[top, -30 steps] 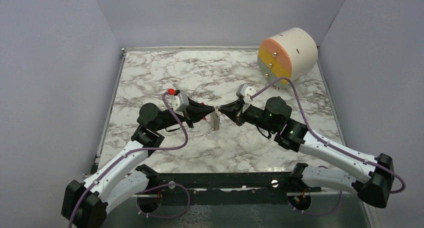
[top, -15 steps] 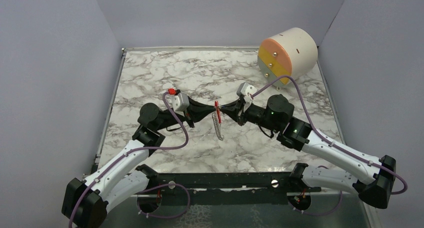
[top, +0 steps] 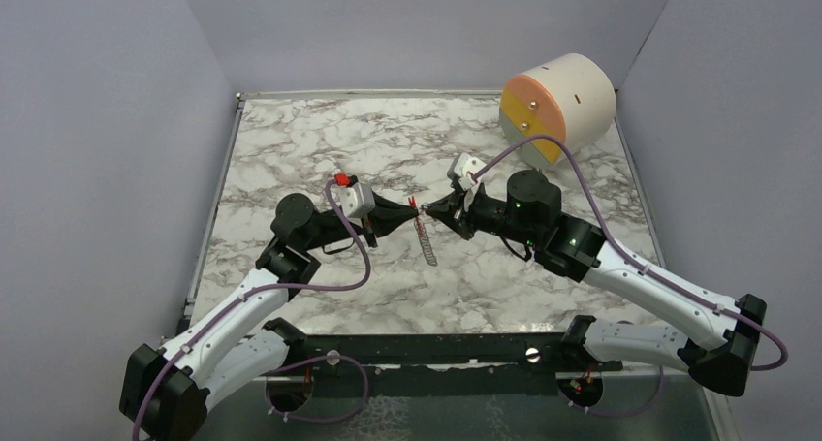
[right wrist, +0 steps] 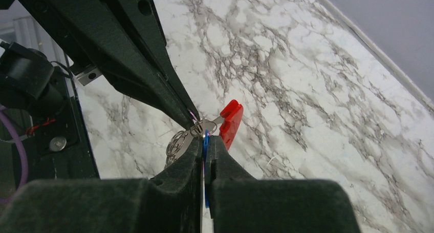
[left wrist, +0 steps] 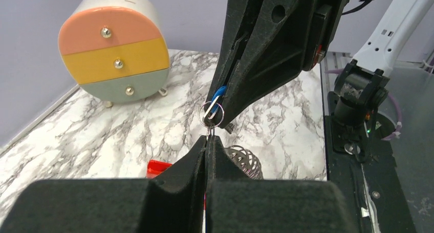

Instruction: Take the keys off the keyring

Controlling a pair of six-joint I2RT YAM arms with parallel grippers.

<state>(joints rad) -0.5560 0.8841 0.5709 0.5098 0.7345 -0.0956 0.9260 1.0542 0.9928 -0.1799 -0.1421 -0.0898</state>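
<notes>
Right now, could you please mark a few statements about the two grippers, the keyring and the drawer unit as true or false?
1. The left gripper and the right gripper meet tip to tip over the table. True.
2. The right gripper's jaws stand wide open. False: they are shut on the blue-headed keys.
3. The keyring hangs down from where the grippers meet. True.
4. The drawer unit stands at the table's near left corner. False: it stands at the far right corner.
</notes>
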